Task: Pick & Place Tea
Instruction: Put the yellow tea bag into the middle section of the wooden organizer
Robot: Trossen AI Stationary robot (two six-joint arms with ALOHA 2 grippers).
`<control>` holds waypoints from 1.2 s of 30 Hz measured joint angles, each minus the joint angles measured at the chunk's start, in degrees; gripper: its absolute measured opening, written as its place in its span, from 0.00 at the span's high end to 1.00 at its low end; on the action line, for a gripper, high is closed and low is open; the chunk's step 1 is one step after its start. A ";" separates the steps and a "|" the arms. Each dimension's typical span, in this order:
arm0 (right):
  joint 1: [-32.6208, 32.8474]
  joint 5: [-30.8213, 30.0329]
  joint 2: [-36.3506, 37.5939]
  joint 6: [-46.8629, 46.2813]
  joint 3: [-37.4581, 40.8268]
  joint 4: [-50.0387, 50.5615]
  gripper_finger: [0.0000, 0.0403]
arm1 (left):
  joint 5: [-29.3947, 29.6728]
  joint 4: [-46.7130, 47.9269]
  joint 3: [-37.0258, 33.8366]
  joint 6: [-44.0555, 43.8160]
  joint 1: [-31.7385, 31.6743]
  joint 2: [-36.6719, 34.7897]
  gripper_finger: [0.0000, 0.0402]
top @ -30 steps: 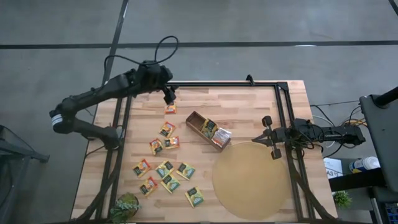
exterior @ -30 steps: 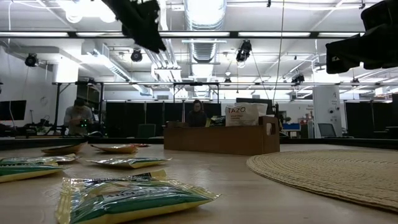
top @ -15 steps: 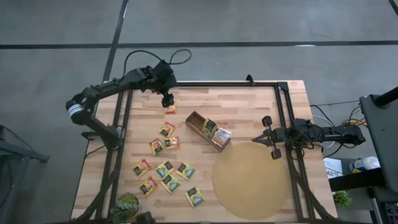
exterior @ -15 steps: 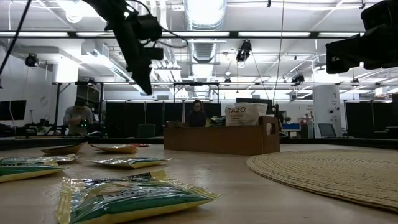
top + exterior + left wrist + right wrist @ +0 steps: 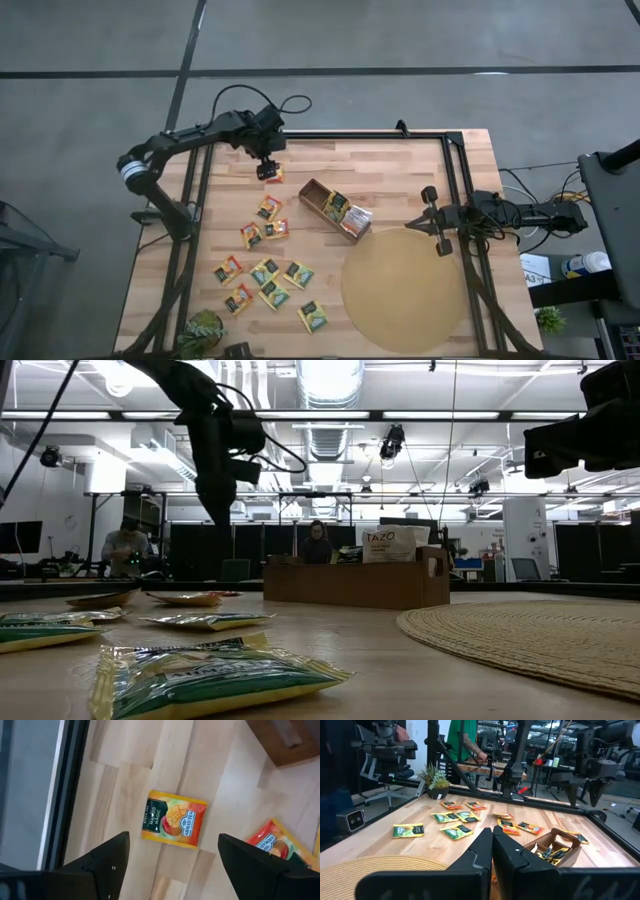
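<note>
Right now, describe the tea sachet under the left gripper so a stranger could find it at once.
Start at the brown wooden box in the middle of the table. Toward the table's far left corner from it, one orange-red sachet lies flat beneath the open left gripper. It lies alone, apart from the others, which cluster nearer the front, and reads Mango Magic.

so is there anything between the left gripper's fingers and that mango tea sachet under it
No. In the left wrist view the open left gripper hangs over the mango sachet with only bare table showing in between.
</note>
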State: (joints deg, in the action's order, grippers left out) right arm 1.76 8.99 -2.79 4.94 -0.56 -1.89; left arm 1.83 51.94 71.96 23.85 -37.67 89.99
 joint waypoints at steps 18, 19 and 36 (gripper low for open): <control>0.00 -0.01 0.00 0.01 0.00 0.00 0.98 | -2.68 5.05 -0.09 -27.40 19.56 -2.59 0.26; 0.00 -0.01 0.01 0.01 0.00 0.00 0.98 | -2.89 5.02 -0.09 -30.54 21.17 -2.59 0.26; -0.02 0.00 0.00 0.01 0.00 0.00 0.98 | -1.76 -1.36 -0.09 -65.20 44.95 -1.35 0.26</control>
State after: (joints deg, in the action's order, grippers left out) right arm 1.74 8.99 -2.78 4.95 -0.56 -1.89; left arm 0.07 50.58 71.88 -41.35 7.28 88.63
